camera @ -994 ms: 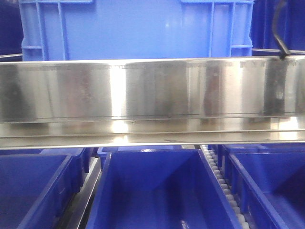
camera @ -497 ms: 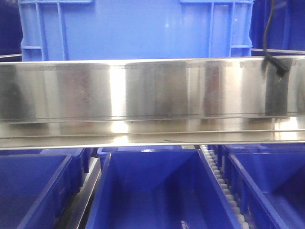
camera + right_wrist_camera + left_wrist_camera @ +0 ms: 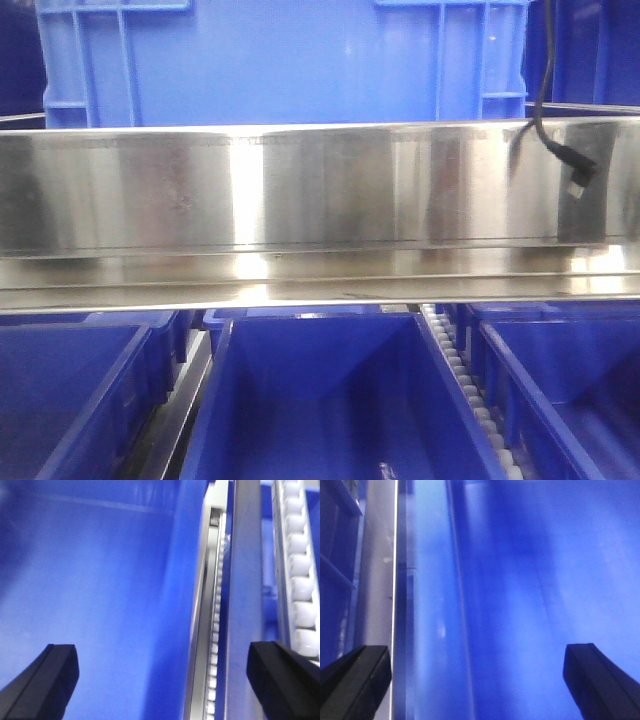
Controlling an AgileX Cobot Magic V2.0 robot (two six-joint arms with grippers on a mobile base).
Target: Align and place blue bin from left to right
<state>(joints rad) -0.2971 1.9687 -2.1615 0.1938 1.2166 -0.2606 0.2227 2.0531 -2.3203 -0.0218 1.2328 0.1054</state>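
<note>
My right gripper spread wide over a deep-blue bin.
A white roller track and a grey metal rail run just beside it.

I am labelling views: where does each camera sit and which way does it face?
Front view: low before the rack, facing the steel rail, the blue bin above, darker bins below; no arm, only a black cable.
Left wrist: looks past the open left tool along a blue surface.
Right wrist: looks past the open right tool at a blue wall and the roller track.
Shared: front and right wrist both show the roller track.
</note>
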